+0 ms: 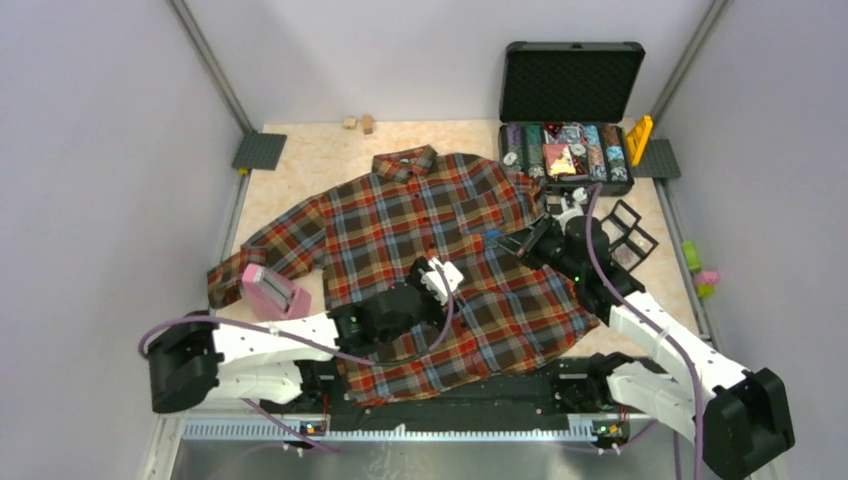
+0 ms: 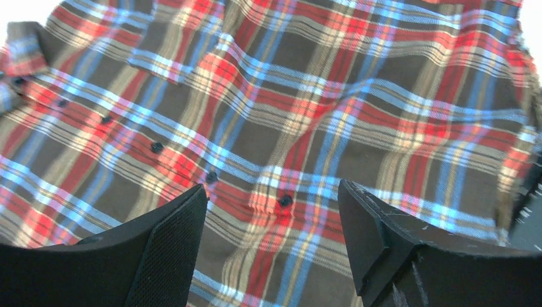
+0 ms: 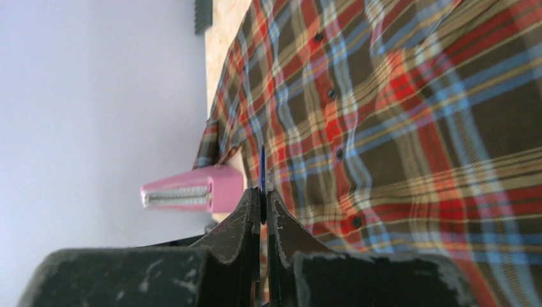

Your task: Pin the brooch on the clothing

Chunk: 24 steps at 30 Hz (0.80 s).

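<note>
The clothing [image 1: 400,215], a plaid shirt, lies spread flat across the table with its collar at the far side. My right gripper [image 1: 505,242] hovers over the shirt's chest, shut on the brooch [image 1: 491,237], a tiny blue piece. In the right wrist view the brooch [image 3: 262,167] shows edge-on as a thin blue sliver pinched between the fingertips of the gripper [image 3: 263,192]. My left gripper [image 1: 441,274] stands open just above the shirt's middle. The left wrist view shows the gripper [image 2: 271,211] wide apart over the button placket of the clothing [image 2: 307,96], holding nothing.
A pink block [image 1: 272,292] lies beside the shirt's left sleeve and also shows as the pink block [image 3: 192,190]. An open black case [image 1: 567,150] with several small items stands at the back right. A black frame [image 1: 630,232] lies right of the shirt. Small wooden blocks [image 1: 358,123] sit by the back wall.
</note>
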Available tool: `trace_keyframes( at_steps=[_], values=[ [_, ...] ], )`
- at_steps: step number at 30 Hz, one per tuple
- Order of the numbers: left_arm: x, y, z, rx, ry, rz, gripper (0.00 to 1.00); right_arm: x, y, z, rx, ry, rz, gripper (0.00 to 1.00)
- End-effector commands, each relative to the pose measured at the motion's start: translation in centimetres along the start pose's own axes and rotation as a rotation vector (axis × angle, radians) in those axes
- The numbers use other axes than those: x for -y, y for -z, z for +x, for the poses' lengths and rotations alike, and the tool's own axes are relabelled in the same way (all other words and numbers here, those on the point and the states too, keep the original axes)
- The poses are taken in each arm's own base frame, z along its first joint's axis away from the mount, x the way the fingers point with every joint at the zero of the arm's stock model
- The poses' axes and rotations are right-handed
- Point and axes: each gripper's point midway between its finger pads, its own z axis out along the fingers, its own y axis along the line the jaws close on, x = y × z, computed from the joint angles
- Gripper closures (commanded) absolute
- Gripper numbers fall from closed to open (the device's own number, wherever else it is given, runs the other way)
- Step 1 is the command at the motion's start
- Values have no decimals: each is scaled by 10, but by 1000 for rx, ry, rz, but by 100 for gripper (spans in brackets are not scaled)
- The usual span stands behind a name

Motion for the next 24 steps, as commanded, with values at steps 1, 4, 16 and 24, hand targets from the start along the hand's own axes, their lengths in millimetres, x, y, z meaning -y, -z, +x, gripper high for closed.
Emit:
trace_keyframes(
  at_steps=[1, 4, 16, 24],
  values=[
    [-13, -8, -54, 201, -82, -209, 21, -15, -1, 25, -89, -93, -37, 100],
    [-5, -11, -59, 226, -106, -229, 21, -11, -4, 33, -130, -113, 2, 100],
    [21, -25, -68, 270, -68, -123, 25, -6, -8, 56, -260, -151, 122, 100],
    [17, -30, -57, 226, -78, -155, 27, -10, -8, 59, -272, -144, 136, 100]
  ],
)
